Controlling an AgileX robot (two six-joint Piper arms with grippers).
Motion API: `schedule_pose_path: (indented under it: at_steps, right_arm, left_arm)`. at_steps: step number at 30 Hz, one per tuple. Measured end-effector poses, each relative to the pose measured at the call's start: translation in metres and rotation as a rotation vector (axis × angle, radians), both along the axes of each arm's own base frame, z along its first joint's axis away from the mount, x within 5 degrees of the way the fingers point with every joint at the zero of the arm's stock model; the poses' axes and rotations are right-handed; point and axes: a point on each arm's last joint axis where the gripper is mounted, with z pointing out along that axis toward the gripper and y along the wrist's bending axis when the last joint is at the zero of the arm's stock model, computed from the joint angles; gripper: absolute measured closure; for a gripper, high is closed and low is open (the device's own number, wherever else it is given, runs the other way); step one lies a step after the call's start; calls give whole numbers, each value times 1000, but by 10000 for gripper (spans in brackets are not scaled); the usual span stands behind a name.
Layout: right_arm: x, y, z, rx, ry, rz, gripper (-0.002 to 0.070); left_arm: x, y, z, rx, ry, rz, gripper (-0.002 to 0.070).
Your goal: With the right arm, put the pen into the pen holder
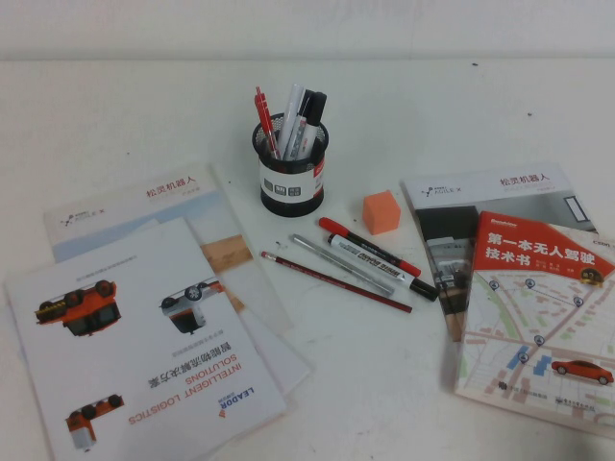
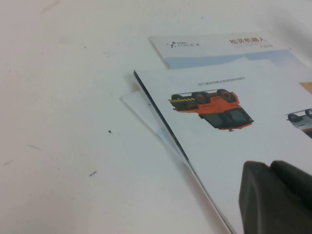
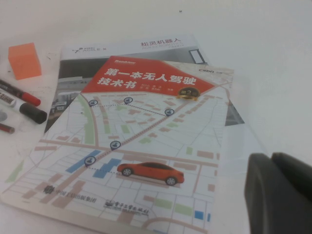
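Pick not begun: pen (image 1: 335,281) lies flat mid-counter, just front-right of pen holder (image 1: 292,177); right gripper (image 3: 280,192) over books near right edge, left gripper (image 2: 273,195) over left-edge brochures, both shut; next, right arm reaches the pen.

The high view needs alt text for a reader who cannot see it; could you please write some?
A dark-red pen lies on a white table just in front of a black mesh pen holder already holding several pens, beside a silver pen, two markers and an orange cube. Brochures lie left and a map-covered book right; neither the left nor the right gripper appears.
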Motion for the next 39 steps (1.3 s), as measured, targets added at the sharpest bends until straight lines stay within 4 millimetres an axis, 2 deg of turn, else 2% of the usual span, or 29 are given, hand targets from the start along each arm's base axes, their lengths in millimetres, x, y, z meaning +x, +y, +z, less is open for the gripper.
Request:
schedule_pose_path:
  at_steps: [7, 11, 15, 19, 22, 37, 39]
  right_arm:
    - [0, 0, 0, 13, 0, 1, 696]
    - [0, 4, 2, 126, -18, 8, 696]
    - [2, 9, 11, 432, -92, 10, 696]
    - [2, 14, 20, 896, -121, -5, 696]
    - [2, 14, 23, 1058, -130, -16, 696]
    - [2, 15, 23, 1049, -123, -1, 696]
    - [0, 18, 30, 1006, -119, 36, 696]
  left_arm:
    - [0, 0, 0, 0, 0, 0, 677]
    - [0, 0, 0, 0, 0, 0, 678]
    - [0, 0, 0, 0, 0, 0, 677]
    - [0, 0, 0, 0, 0, 0, 678]
    - [0, 0, 0, 0, 0, 0, 678]
    - [0, 0, 0, 0, 0, 0, 677]
    - [0, 0, 0, 0, 0, 0, 678]
